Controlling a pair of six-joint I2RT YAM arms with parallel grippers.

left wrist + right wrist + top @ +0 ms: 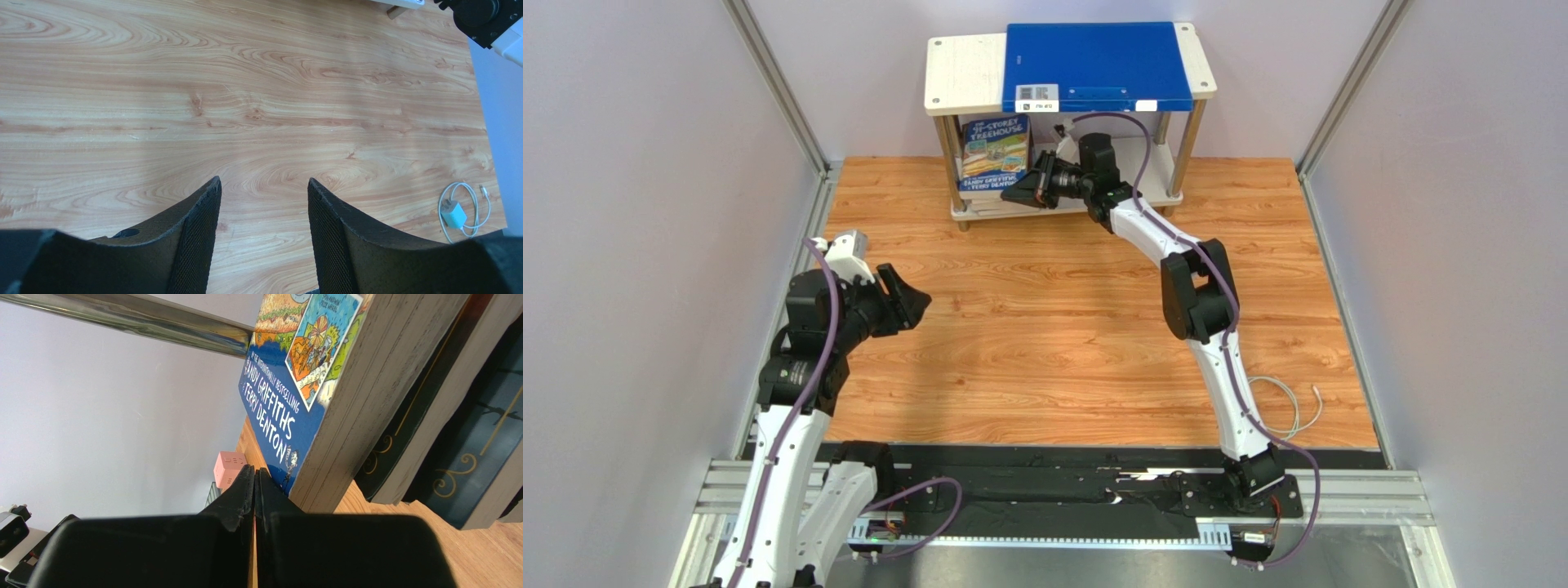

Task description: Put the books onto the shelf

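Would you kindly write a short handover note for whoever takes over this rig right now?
Left tool: open, empty, over the table.
Right tool: shut, empty, close to the books' front.
Books: blue Treehouse book lies flat on a stack on the lower board of the shelf, dark books lying flat beneath it.
Done: every book in view is shelved.
Left: confirm none is missing, then draw the right arm back.

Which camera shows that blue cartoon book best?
The top external view: the blue book shows nearly its whole front cover. The right wrist view catches only a close corner; the left wrist view misses it.
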